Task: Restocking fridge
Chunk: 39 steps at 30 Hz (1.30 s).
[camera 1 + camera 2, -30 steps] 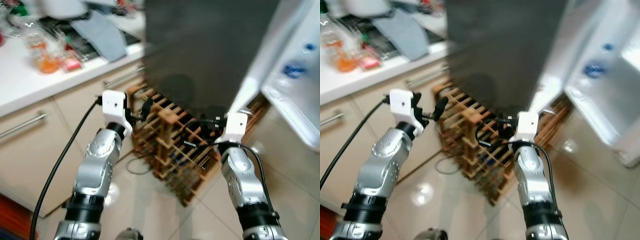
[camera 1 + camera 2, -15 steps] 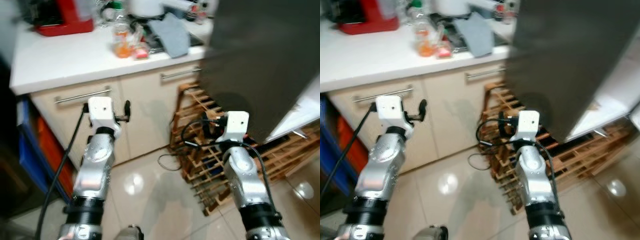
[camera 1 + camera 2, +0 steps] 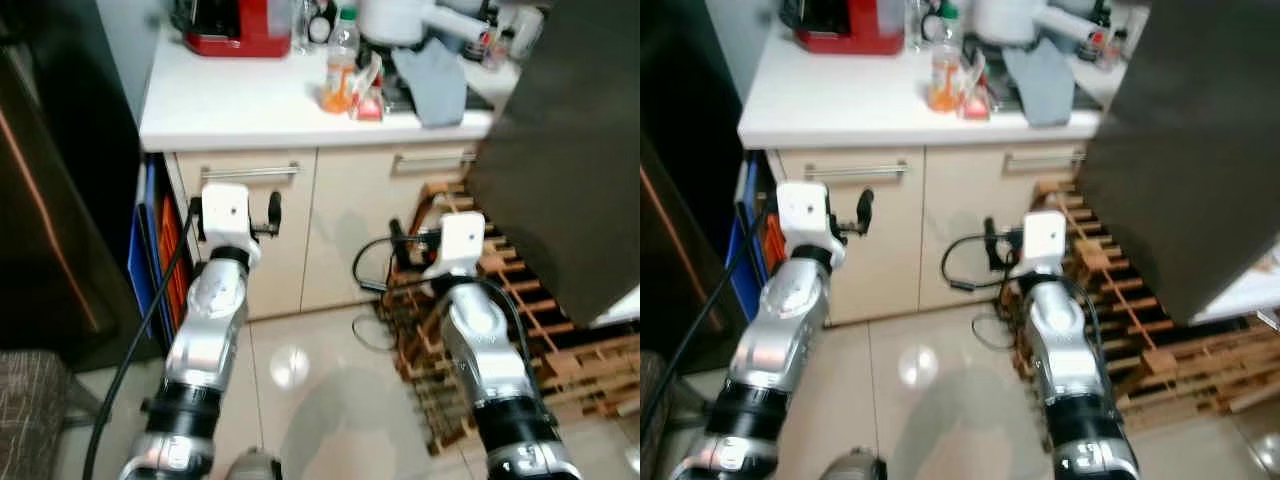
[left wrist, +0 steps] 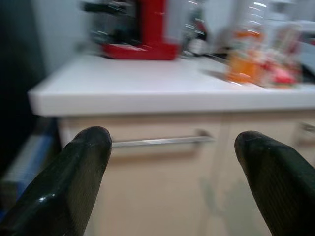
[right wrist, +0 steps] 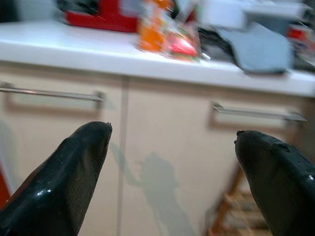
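**Both hands raised and empty before the kitchen worktop**

While the dark fridge door juts in on the robot's right, swung out over a wooden wine rack on the tiled floor, the things on the white worktop sit well clear of both arms. A bottle of orange drink stands upright near the worktop's front edge, with a small red packet just beside it and a grey cloth lying crumpled further towards the fridge. A red appliance stands at the far end by the dark wall.

Below the worktop are two cream cupboard doors, each with a horizontal metal handle. A black cable loops down in front of them near the rack.

The left hand is held up in front of the left cupboard door, its two black fingers spread wide apart with nothing between them. The right hand is raised before the right cupboard door, its fingers likewise wide apart and empty. Neither touches the cupboards or the worktop
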Tool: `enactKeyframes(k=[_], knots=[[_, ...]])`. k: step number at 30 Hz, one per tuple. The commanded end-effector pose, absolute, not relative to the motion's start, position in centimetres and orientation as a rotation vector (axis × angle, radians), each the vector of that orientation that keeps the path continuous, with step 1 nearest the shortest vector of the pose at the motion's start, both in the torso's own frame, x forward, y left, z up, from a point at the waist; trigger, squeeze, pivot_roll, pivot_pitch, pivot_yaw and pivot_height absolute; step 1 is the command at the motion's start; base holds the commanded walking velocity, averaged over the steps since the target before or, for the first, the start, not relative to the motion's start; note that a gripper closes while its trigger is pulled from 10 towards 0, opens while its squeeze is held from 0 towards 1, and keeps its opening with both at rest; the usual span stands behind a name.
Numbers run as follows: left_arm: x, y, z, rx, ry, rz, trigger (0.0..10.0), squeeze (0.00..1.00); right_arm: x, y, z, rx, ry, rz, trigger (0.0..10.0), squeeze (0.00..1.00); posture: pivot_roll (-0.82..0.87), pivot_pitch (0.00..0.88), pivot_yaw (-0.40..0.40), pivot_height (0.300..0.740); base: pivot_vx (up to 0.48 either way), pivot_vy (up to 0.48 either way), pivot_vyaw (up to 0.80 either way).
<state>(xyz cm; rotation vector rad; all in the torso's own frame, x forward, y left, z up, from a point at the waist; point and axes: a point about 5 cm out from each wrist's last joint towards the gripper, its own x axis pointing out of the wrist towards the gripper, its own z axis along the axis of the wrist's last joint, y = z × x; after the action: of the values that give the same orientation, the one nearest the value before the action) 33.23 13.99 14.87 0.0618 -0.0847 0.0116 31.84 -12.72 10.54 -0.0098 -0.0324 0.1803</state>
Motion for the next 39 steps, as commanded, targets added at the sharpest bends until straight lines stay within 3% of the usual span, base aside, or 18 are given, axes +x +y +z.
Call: enactKeyframes(k=[1, 4, 9, 24, 39], knots=[[33.5, 13.2, 15.4, 0.057, -0.104, -0.013, 10.0, 0.0, 31.9, -13.5, 10.6, -0.022, -0.042, 0.151, 10.0, 0.1, -0.03, 0.0, -0.016, 0.74, 0.0, 0.0, 0.69], [33.7, 12.7, 16.0, 0.086, -0.128, -0.088, 10.0, 0.0, 31.8, -13.5, 10.4, -0.017, -0.031, 0.126, 10.0, 0.02, -0.02, 0.0, -0.011, 0.74, 0.0, 0.0, 0.47], [33.8, 12.0, 17.5, 0.155, -0.221, -0.184, 10.0, 0.0, 31.9, -13.3, 10.6, -0.017, -0.064, 0.108, 10.0, 0.02, -0.02, 0.0, -0.003, 0.74, 0.288, 0.0, 0.0], [34.0, 10.5, 19.0, 0.154, -0.299, -0.233, 10.0, 0.0, 32.7, -13.2, 12.3, 0.005, -0.135, 0.079, 10.0, 0.04, -0.03, 0.0, -0.009, 0.74, 0.48, 0.0, 0.0], [34.2, 10.4, 19.8, 0.131, -0.337, -0.217, 10.0, 0.0, 34.5, -12.5, 18.6, 0.0, -0.346, 0.123, 10.0, 0.04, -0.03, 0.0, -0.012, 0.74, 0.48, 0.0, 0.0]])
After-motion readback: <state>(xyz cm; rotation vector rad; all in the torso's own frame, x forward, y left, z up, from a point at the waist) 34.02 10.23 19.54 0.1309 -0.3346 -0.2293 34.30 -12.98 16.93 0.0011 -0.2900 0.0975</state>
